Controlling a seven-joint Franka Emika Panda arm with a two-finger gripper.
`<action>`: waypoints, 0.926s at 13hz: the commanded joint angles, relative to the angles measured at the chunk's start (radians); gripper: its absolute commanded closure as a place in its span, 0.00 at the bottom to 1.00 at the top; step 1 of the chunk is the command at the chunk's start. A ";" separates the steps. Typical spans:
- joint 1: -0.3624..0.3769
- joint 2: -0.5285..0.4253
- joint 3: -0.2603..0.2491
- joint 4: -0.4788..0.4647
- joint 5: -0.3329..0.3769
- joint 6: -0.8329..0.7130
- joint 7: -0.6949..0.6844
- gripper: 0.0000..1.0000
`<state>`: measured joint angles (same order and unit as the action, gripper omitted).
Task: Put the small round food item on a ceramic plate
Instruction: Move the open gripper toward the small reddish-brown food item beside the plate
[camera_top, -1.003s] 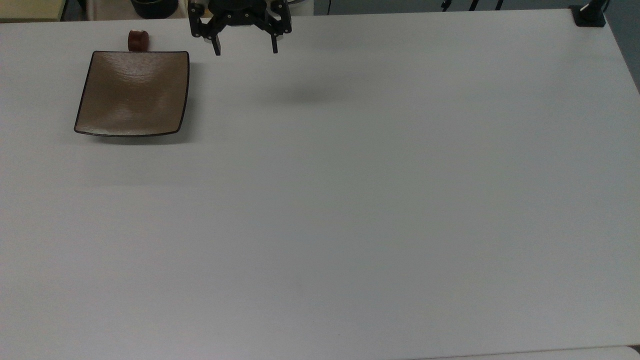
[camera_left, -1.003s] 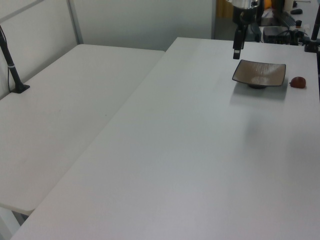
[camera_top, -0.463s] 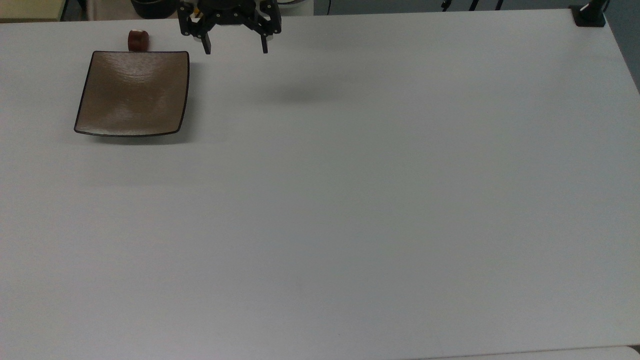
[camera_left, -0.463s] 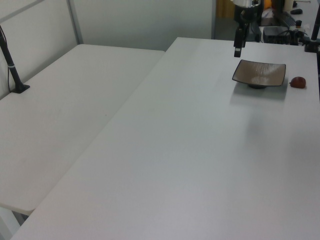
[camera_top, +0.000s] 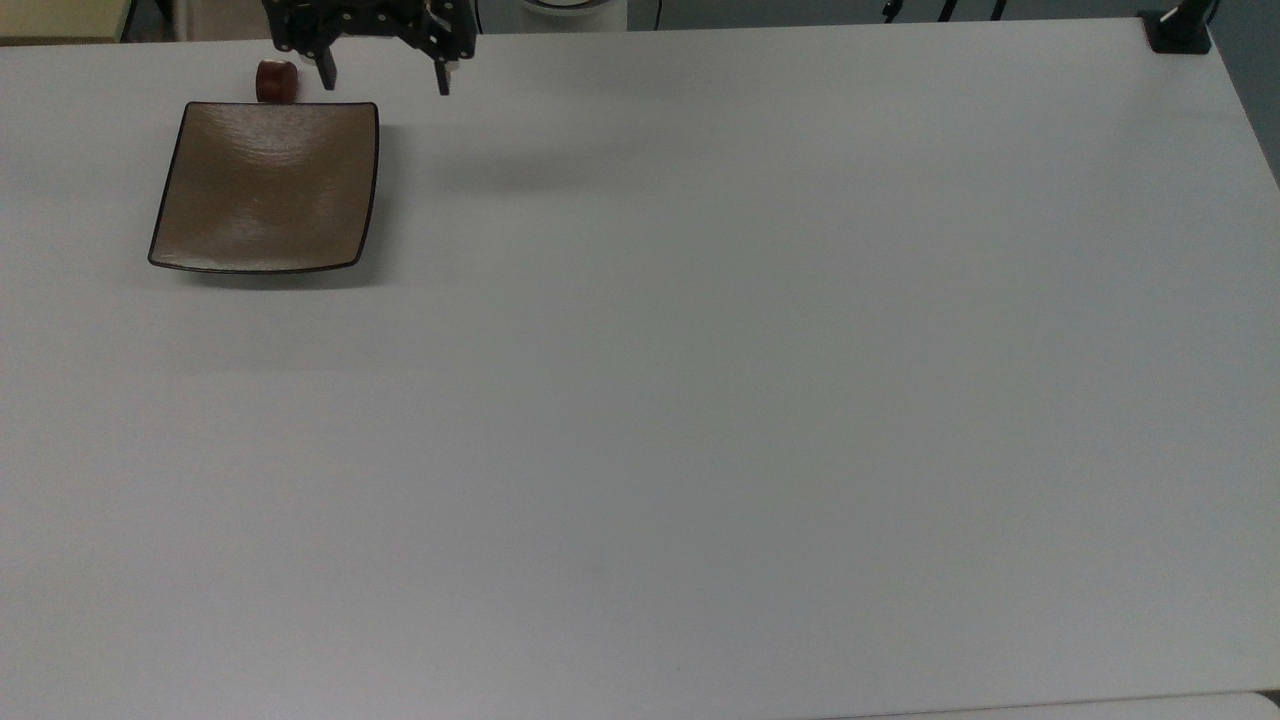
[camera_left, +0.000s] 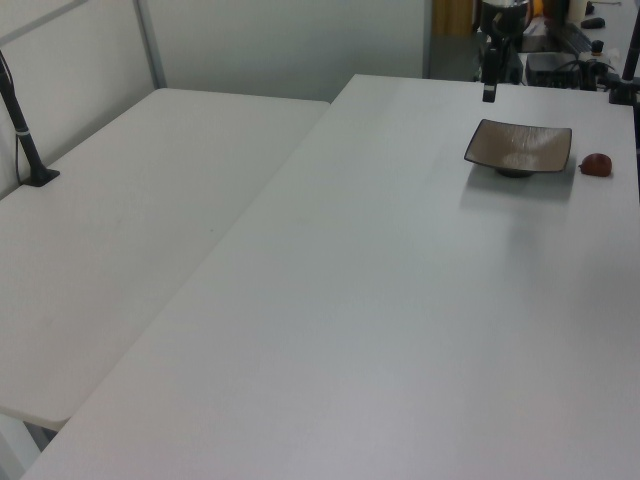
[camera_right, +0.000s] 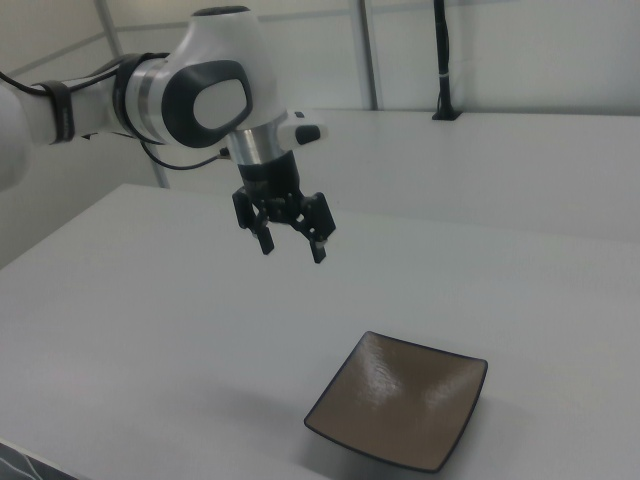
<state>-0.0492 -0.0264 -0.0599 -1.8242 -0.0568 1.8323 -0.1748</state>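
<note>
The small round food item (camera_top: 276, 81), a glossy red-brown lump, lies on the table just beyond the far edge of the ceramic plate (camera_top: 268, 185). The square brown plate has nothing on it. My gripper (camera_top: 384, 82) hangs open above the table, just to the top view's right of the food item and over the plate's far right corner. Its fingers are spread wide with nothing between them. In the left view the gripper (camera_left: 489, 90) hovers behind the plate (camera_left: 518, 147), with the food item (camera_left: 597, 165) to the right. The right view has the gripper (camera_right: 292, 250) well above the plate (camera_right: 400, 412).
A black clamp (camera_top: 1178, 30) sits at the table's far right corner in the top view. A second white table (camera_left: 150, 200) with a black pole (camera_left: 25, 140) adjoins on the left view's left. The white tabletop (camera_top: 700, 400) stretches wide and bare.
My gripper has moved toward the top view's left along the table's far edge, nearer the food item, still open. Plate and food item have not moved.
</note>
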 joint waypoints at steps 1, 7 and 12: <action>-0.012 -0.070 -0.049 -0.092 -0.055 -0.037 -0.130 0.00; -0.038 -0.079 -0.080 -0.251 -0.147 -0.045 -0.181 0.00; -0.043 -0.072 -0.182 -0.325 -0.199 -0.004 -0.205 0.00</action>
<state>-0.0911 -0.0728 -0.1819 -2.0939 -0.2283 1.7799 -0.3340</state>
